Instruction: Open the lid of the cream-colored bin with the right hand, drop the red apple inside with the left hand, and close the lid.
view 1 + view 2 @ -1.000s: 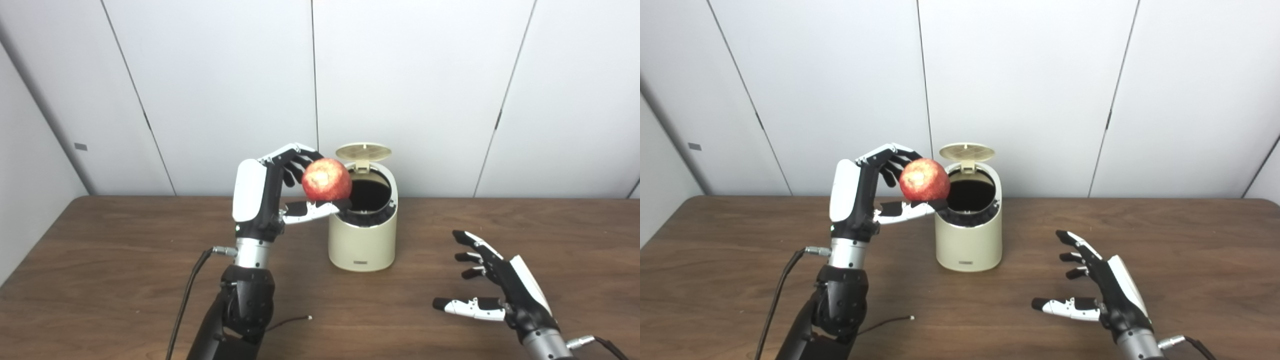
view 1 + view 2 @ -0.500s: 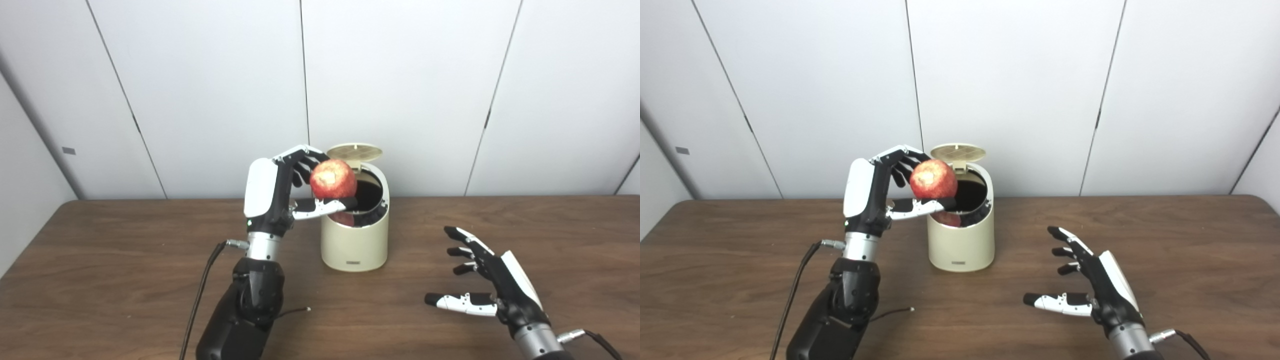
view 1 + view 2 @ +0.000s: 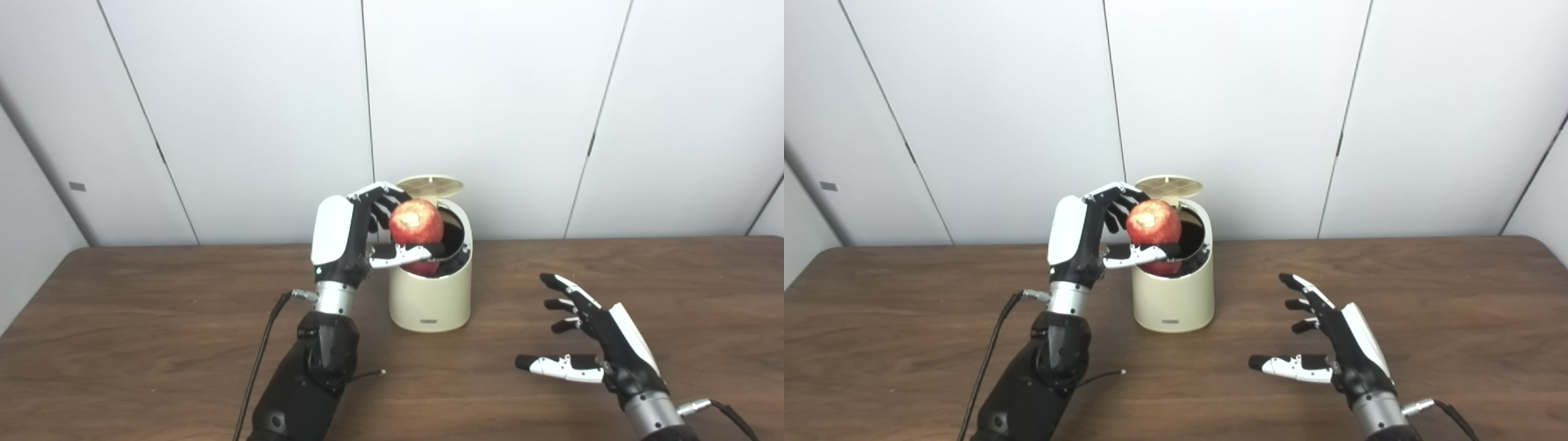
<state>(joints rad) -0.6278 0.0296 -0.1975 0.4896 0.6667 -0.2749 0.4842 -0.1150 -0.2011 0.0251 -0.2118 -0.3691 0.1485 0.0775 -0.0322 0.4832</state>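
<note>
Nearest, at about 4 o'clock on the table (image 3: pixel 122 343): right hand (image 3: pixel 603 352) hovers low, fingers spread, thumb out, holding nothing. Well apart from the bin.

Mid, about 7 o'clock: left forearm rises from the bottom edge, cable trailing beside it.

Farther, near centre: left hand (image 3: pixel 349 236) upright, fingers curled over the top of the red apple (image 3: pixel 416 222), thumb under it, so it grips the apple. Apple sits at 3 o'clock from the palm, over the left part of the cream-colored bin (image 3: pixel 432 297) mouth. A red patch below the thumb, reflection or the apple's underside, cannot tell.

Key relation: bin opening lies straight below the apple, slightly to 3 o'clock, so release probably needs a small nudge rightward to clear the rim.

Farthest, 12 o'clock: lid (image 3: pixel 430 182) tipped up and open behind the mouth. Left hand is far nearer the bin; closing the lid is not yet done.
</note>
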